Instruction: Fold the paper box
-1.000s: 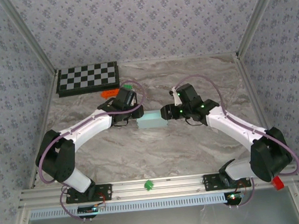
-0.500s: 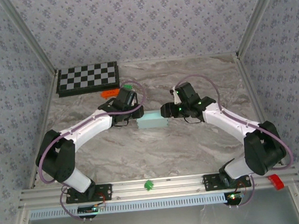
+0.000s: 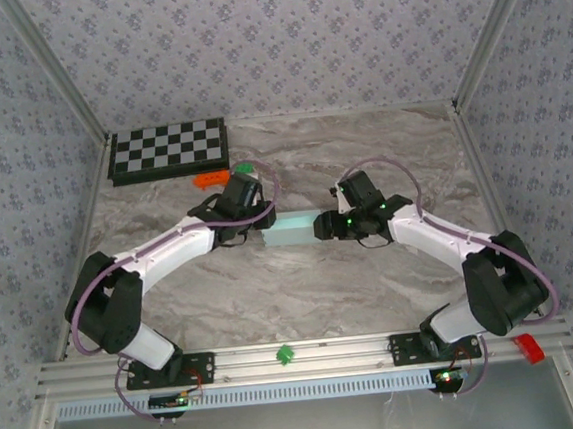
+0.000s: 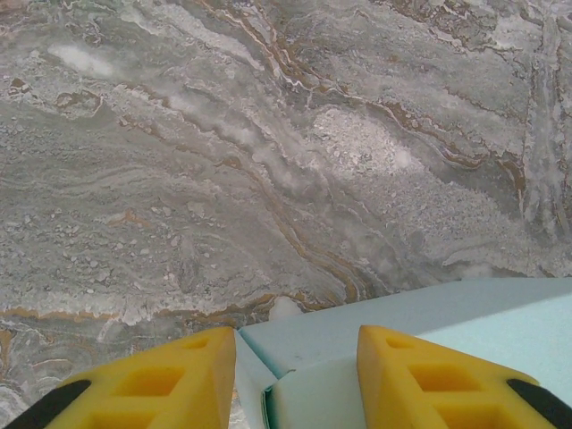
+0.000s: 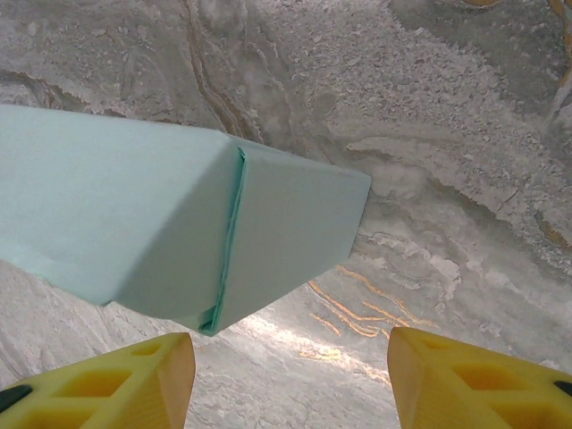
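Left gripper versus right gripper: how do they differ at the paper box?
Gap: the left gripper holds its fingers closer together than the right gripper, which stands open. Box: one end of the paper box sits between the left gripper's fingers, while the other end lies ahead of the right gripper's fingertips. Shared: yellow fingers, facing opposite ends of the box.

Grey marble-look surface [image 3: 303, 293] is being boxed in by walls [image 3: 272, 45] done in tiny-flower wallpaper, an aluminium rail [image 3: 309, 353] is being run along the front, all being lit evenly.
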